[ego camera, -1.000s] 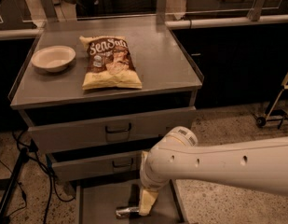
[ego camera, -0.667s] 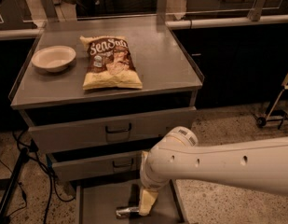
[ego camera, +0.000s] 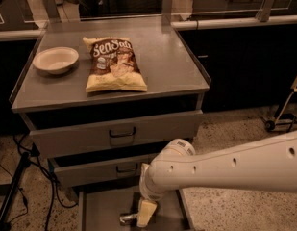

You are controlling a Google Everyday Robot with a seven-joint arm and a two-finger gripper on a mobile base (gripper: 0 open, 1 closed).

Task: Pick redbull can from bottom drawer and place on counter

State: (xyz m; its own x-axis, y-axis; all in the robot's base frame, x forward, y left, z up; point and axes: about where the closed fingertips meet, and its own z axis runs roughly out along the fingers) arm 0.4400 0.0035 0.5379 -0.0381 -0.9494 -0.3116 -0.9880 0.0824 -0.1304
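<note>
The bottom drawer [ego camera: 97,210] is pulled open at the bottom edge of the camera view. The redbull can [ego camera: 128,219] lies on its side in it, small and silvery. My gripper [ego camera: 146,212] reaches down into the drawer on the white arm [ego camera: 225,170], right against the can's right end. The arm hides part of the drawer floor. The counter [ego camera: 169,64] is the grey cabinet top above the two upper drawers.
A chip bag [ego camera: 114,64] lies in the middle of the counter and a white bowl [ego camera: 55,60] sits at its left. The two upper drawers [ego camera: 119,134] are slightly ajar. Cables and a stand leg [ego camera: 13,191] are on the floor at left.
</note>
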